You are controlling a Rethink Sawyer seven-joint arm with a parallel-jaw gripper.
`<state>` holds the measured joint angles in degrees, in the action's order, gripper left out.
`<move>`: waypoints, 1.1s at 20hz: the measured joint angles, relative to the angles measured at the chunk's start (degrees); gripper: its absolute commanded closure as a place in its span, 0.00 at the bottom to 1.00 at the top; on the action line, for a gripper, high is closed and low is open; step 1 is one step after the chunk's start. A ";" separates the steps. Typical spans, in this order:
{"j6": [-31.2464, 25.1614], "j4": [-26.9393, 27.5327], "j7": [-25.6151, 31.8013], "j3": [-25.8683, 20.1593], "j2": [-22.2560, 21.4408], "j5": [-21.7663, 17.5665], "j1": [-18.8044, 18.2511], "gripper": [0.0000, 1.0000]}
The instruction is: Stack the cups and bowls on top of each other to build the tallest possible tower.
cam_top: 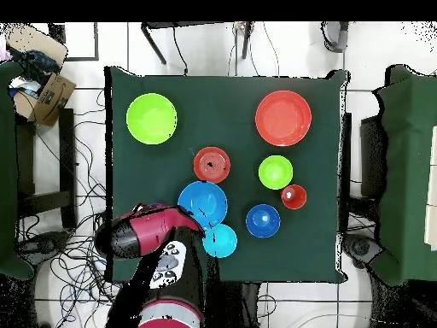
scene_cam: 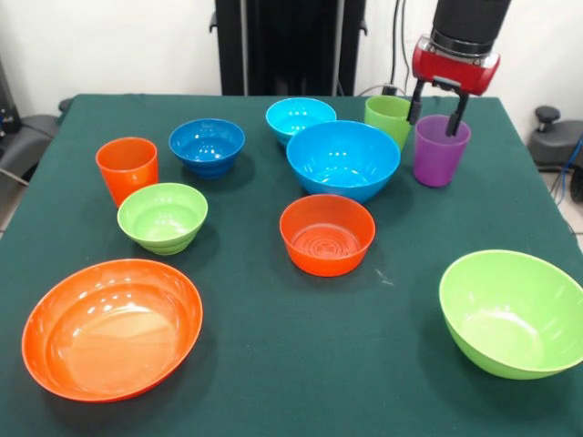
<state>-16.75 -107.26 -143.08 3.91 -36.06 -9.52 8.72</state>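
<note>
On the dark green table (scene_cam: 273, 364), large glossy orange (scene_cam: 111, 329), lime (scene_cam: 516, 312) and light blue bowls (scene_cam: 343, 159) sit apart, unstacked. Smaller bowls lie between. The red gripper (scene_cam: 435, 116), fingers apart, straddles the purple plastic tumbler's (scene_cam: 440, 152) left rim beside the lime tumbler (scene_cam: 387, 118).

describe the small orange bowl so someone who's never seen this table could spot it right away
In the front view, start at the green table and find the large light blue bowl near its middle. The small orange bowl sits just in front of it, closer to the camera. It is far smaller than the big orange bowl at the near corner, and wider and lower than the orange cup.
</note>
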 measured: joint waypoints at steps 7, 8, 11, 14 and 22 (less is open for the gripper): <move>0.19 0.01 0.00 0.29 1.31 1.86 0.69 0.00; 0.19 0.01 0.00 0.39 1.38 2.04 0.80 0.00; 0.30 0.01 0.00 0.87 1.47 2.66 1.22 0.00; 0.57 -0.03 0.00 1.26 1.47 3.13 1.76 0.00; 1.68 -0.28 0.00 3.00 2.01 3.42 3.92 0.00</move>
<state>-15.07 -107.54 -143.08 6.91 -34.05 -6.10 12.64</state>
